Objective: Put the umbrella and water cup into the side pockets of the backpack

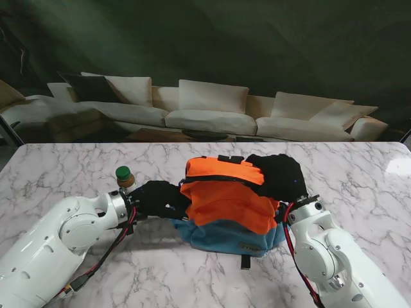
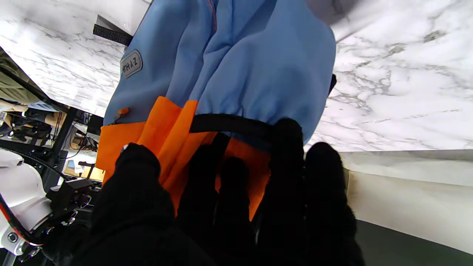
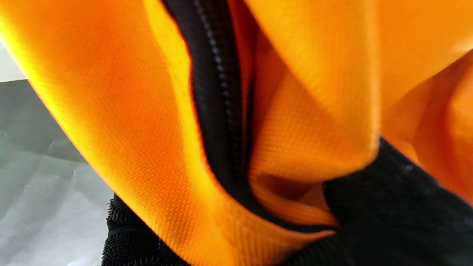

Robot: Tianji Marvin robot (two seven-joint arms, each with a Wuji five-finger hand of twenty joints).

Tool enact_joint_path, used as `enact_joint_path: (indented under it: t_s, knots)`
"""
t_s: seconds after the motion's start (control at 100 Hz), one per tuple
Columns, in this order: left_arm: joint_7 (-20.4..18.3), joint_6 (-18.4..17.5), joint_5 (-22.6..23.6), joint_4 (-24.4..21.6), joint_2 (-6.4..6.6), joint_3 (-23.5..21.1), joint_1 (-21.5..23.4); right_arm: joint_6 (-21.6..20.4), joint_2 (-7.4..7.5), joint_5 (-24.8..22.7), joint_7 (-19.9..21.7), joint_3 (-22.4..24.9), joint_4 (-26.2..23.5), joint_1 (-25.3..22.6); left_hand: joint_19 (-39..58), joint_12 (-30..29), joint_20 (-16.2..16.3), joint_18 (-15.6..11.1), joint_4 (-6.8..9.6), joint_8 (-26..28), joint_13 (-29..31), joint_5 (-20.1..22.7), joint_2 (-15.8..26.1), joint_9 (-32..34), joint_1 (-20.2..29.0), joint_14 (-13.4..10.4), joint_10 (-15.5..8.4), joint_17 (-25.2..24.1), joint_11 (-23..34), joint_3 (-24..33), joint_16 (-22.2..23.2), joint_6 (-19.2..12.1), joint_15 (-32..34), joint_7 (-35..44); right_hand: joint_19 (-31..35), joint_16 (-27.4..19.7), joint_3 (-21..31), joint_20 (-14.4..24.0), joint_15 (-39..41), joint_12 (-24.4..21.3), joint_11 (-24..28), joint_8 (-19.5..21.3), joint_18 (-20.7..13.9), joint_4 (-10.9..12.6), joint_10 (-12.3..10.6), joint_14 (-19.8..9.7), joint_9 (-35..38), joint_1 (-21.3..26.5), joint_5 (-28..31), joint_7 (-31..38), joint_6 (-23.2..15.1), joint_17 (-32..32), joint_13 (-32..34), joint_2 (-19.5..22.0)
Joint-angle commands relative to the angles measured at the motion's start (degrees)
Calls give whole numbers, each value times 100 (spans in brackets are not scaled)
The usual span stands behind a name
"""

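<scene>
The soft orange-and-blue fabric backpack (image 1: 228,208) lies mid-table, toward the near edge of the marble table (image 1: 64,167). The black-gloved left hand (image 1: 157,200) hooks the elastic-rimmed side pocket (image 2: 236,123), probably to open it. The right hand (image 1: 277,174) clenches orange cloth, steadying it. A green-capped brown water cup (image 1: 124,176) stands beside the left wrist; no umbrella shows.

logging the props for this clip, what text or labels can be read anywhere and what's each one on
"Z.Y.HAM", roughly, seen upside down and the letters unsure: on the grey oval patch sewn to the blue part of the backpack.
The same patch in the stand view: too small to read.
Bottle with the green cap: no legible label.
No other text shows.
</scene>
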Motion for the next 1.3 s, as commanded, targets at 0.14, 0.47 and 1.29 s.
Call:
enact_joint_path:
  t_s: [0.14,0.47,1.29]
  knots:
    - [3,-154,-22,44,-4,-17,12,-13,-1,0,28,-31,62,-16,90,-143,4,-128,-47,-399,-208,68,82,-50,274,-125,-261,-297,167,-27,-128,-833,-129,-260,-36,50,386,-80,62,3,18,219,-93,219,-235,-166,22,705,175,636,-1010,-61,324,602]
    - [-59,-205,25,-1,16,-412,224,-2,0,9,44,-63,96,18,-23,963,211,165,-30,988,-64,1836,244,1422,-17,107,569,-459,856,-35,-51,252,-104,2412,-97,69,386,-106,30,10,8,212,-69,219,-257,-174,24,706,167,639,-1009,-105,320,607]
    - [1362,-501,816,-1091,-226,-2615,1201,202,-21,204,143,-317,252,219,-3827,-534,-1585,38,-67,-260,-2404,-1796,793,-1646,-832,-42,1065,-2085,-966,-152,-2448,193,-2713,-1215,-175,110,390,-137,-20,26,-32,203,-46,219,-267,-160,39,708,204,645,-1093,-172,329,605]
